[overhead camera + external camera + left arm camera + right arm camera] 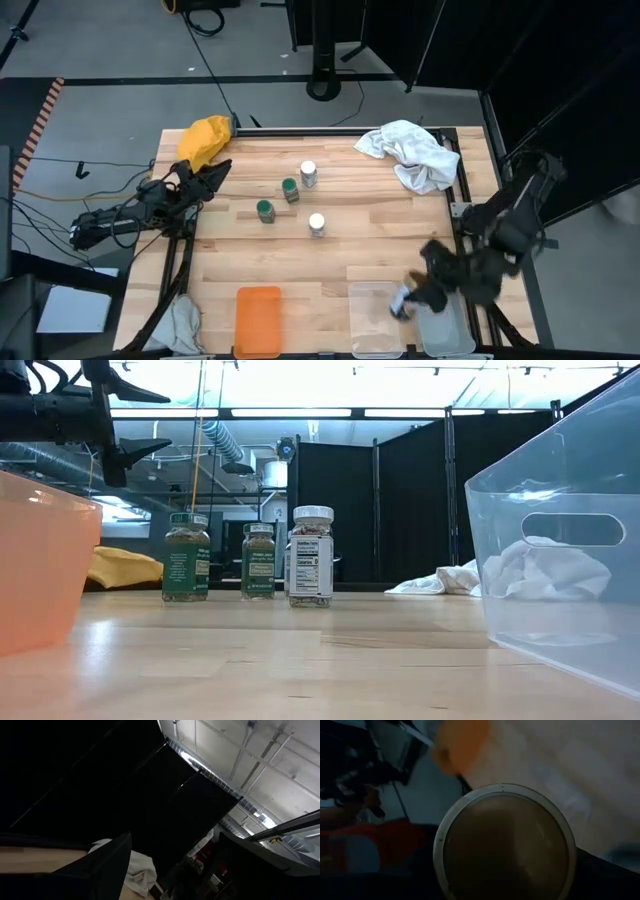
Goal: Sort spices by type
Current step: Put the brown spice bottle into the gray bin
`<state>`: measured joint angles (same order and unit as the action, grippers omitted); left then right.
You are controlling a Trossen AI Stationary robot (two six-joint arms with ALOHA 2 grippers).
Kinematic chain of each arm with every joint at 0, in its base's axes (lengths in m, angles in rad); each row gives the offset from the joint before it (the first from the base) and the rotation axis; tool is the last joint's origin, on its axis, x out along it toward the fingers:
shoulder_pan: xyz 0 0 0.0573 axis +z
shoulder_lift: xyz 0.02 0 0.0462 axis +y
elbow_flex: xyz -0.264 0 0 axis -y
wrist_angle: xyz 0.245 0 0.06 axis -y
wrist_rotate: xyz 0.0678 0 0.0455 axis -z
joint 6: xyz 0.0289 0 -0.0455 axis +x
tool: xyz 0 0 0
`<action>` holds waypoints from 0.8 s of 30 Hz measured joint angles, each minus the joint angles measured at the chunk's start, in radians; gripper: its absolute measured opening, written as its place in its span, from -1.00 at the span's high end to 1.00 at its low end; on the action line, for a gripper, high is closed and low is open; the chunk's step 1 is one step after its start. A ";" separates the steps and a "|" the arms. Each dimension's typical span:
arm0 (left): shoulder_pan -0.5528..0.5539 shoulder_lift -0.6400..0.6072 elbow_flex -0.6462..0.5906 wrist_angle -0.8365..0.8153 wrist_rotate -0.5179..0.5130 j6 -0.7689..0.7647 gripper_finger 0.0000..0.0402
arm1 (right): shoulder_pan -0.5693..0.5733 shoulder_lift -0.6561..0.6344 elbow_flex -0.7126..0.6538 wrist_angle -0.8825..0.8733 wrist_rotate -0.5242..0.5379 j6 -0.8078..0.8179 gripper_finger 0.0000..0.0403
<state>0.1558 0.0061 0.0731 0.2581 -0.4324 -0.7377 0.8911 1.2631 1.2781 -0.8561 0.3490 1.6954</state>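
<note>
Four spice jars stand upright on their bases mid-table: a white-lidded jar, two green-lidded jars, and another white-lidded jar. All four show in the low view: two green and two white. My right gripper is shut on a fifth jar above the right wall of the clear tray. My left gripper hovers open at the table's left side, raised, touching nothing. My right gripper holds a small jar lifted clear of the table, over the clear tray's right side. The jar's round end, brownish with a pale rim, faces the wrist camera and hides the fingers. Which part they are on cannot be told.
An orange tray, the clear tray and a grey tray line the near edge. A yellow cloth lies at the far left corner, a white cloth at the far right. Bare wood lies between the jars and the trays.
</note>
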 joint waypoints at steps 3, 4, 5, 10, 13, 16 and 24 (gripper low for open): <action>0.000 0.000 0.000 -0.019 0.000 -0.012 -0.52 | 0.091 0.060 0.000 0.011 0.000 0.166 -0.41; 0.000 0.000 0.000 -0.024 0.000 -0.021 -0.52 | 0.120 0.078 0.000 0.008 0.000 0.222 -0.41; 0.000 0.000 0.000 -0.027 -0.002 -0.026 -0.52 | 0.148 0.097 0.000 0.006 0.001 0.279 -0.41; 0.000 0.000 0.000 -0.028 -0.015 -0.030 -0.52 | 0.281 0.168 0.000 0.007 0.015 0.504 -0.41; 0.000 0.000 0.000 -0.029 -0.024 -0.030 -0.52 | 0.299 0.210 0.001 0.001 -0.047 0.506 -0.41; 0.000 0.000 0.000 -0.026 -0.030 -0.030 -0.52 | 0.301 0.253 0.001 -0.064 -0.114 0.518 -0.41; 0.000 0.000 0.000 -0.025 -0.063 -0.058 -0.52 | 0.275 0.314 0.000 -0.219 -0.228 0.537 -0.41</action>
<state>0.1558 0.0063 0.0731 0.2329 -0.4957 -0.7956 1.1664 1.5775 1.2785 -1.0747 0.1211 2.2325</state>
